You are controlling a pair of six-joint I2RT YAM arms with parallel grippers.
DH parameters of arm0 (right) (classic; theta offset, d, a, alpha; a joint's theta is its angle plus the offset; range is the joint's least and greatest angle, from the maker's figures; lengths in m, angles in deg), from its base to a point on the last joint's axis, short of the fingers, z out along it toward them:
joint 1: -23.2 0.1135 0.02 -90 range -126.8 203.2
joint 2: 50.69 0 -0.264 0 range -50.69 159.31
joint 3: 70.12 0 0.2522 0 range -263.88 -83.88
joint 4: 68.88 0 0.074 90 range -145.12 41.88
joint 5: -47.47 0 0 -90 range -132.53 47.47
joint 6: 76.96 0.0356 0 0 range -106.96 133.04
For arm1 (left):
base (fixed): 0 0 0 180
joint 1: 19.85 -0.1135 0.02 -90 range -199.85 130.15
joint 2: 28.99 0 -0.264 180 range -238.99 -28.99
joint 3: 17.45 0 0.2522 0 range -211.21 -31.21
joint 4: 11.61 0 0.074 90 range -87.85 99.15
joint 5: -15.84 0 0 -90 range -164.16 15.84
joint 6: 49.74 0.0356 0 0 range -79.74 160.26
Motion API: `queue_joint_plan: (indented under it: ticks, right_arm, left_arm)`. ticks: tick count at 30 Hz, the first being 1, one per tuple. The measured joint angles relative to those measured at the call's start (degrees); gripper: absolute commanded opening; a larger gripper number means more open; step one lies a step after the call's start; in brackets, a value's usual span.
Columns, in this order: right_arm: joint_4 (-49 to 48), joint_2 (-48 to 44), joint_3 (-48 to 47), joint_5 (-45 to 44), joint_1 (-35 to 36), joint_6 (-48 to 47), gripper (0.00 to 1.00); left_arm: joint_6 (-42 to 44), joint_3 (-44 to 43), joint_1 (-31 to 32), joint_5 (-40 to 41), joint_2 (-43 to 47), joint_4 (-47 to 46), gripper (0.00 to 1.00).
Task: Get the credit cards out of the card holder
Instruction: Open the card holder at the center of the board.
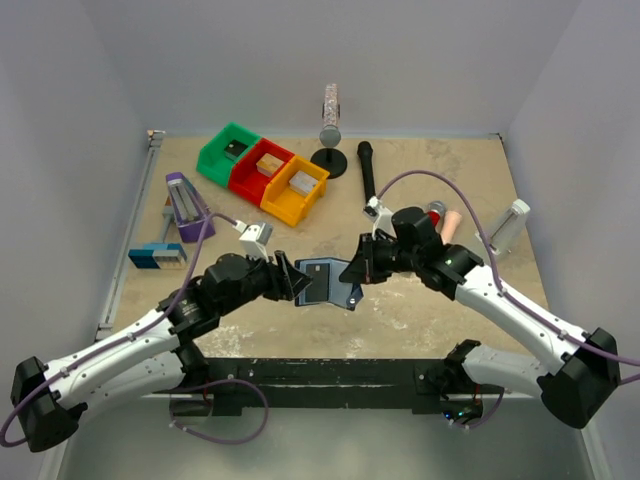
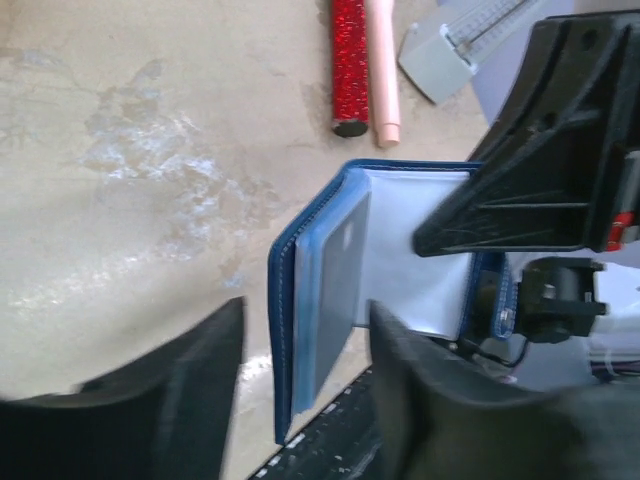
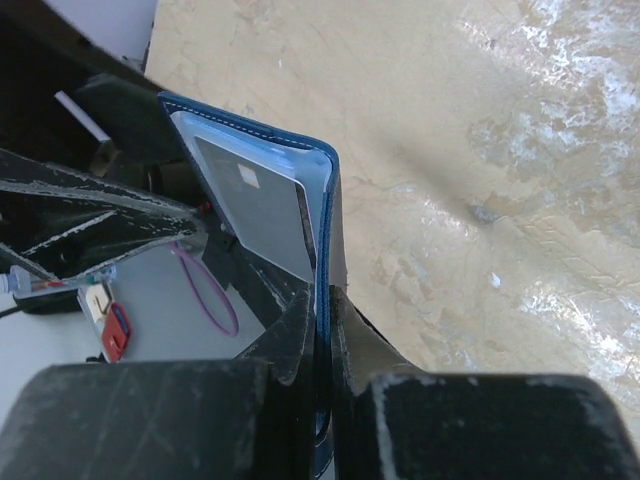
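The card holder [image 1: 325,282], a dark blue bifold wallet, hangs open above the table between my two grippers. My right gripper [image 1: 358,272] is shut on its right flap; in the right wrist view the blue edge [image 3: 322,200] is pinched between the jaws of my right gripper [image 3: 323,300]. My left gripper [image 2: 305,308] is open, one finger on each side of the left flap [image 2: 283,300], with gaps on both sides. A silvery grey credit card [image 2: 338,270] sits in the lighter blue pocket, also showing as a grey card [image 3: 250,215] in the right wrist view. No other cards show.
Green [image 1: 228,152], red [image 1: 262,168] and yellow [image 1: 295,190] bins holding small blocks stand at the back left. A purple object [image 1: 185,207] and a blue-and-grey block [image 1: 157,256] lie at the left. A black stick [image 1: 367,170], a red glitter tube [image 2: 349,60] and a pink stick [image 2: 383,70] lie behind the wallet.
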Motion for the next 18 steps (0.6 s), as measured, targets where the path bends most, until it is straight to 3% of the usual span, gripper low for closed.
queue_joint_plan:
  ticks: [2, 5, 18]
  right_arm:
    - [-0.7, 0.3, 0.9, 0.7, 0.0, -0.6, 0.00]
    - [-1.9, 1.2, 2.1, 1.0, 0.0, -1.0, 0.00]
    - [-11.0, 14.6, 5.2, 0.9, -0.7, -2.0, 0.00]
  left_arm:
    - [-0.7, 2.8, -0.4, 0.6, 0.2, -1.9, 0.76]
    - [-1.7, 5.3, -0.5, 2.3, -0.2, -2.5, 0.78]
    - [-4.0, 6.3, -0.7, 14.6, 0.8, 4.0, 0.74]
